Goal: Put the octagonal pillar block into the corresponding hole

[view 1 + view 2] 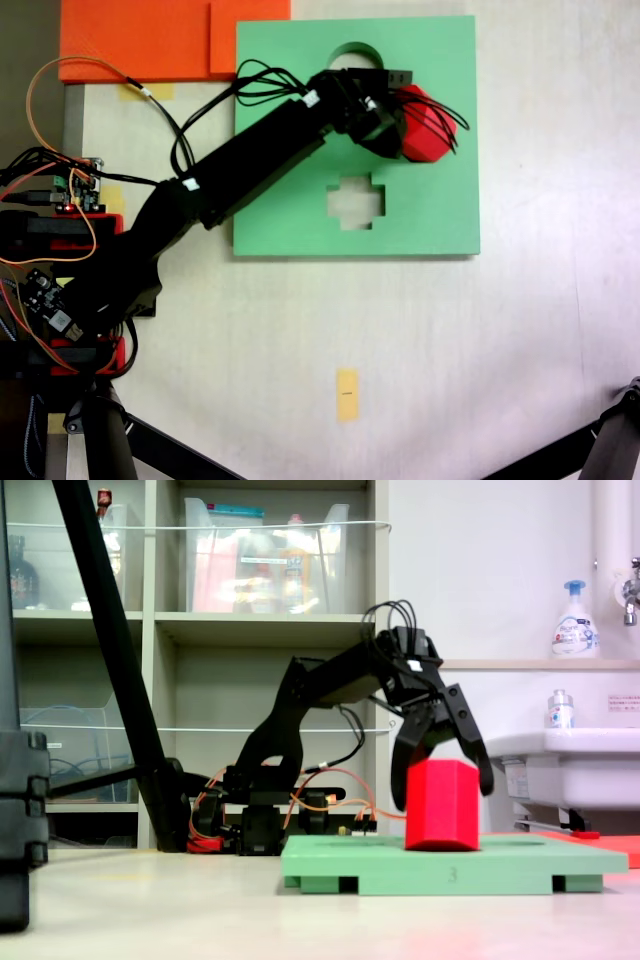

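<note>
The red octagonal pillar block (442,815) stands upright on the green foam board (350,865), right of the board's middle in a fixed view (428,135). My gripper (442,798) comes down over it from the left, one finger against each side of the block, shut on it. In the view from above, the gripper (412,120) and the block cover that part of the board (440,210). The corresponding hole is hidden under them. I cannot tell whether the block's base has sunk into the board.
A cross-shaped cutout (357,201) lies below the block and a round cutout (352,52) above the arm. Orange foam sheets (150,40) lie at the top left. The arm's base and wires (60,260) sit at the left. Yellow tape (346,394) marks the table.
</note>
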Motion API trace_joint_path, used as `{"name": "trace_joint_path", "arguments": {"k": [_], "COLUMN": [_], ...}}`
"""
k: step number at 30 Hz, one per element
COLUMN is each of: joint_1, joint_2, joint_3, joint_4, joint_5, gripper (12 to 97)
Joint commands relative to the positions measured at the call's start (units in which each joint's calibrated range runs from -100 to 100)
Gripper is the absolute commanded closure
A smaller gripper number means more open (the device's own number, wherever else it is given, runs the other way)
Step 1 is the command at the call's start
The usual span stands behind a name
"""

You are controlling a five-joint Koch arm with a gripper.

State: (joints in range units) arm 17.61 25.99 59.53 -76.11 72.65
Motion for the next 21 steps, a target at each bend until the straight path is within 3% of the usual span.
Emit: {"name": "trace_joint_path", "arguments": {"k": [1,21], "joint_1": [-1.2,-0.7], "joint_2": [0.0,-6.4], "joint_3": [3.9,3.8], "joint_4": [5.3,4.6], "joint_5": [0.2,0.1], "gripper": [62.6,62.0]}}
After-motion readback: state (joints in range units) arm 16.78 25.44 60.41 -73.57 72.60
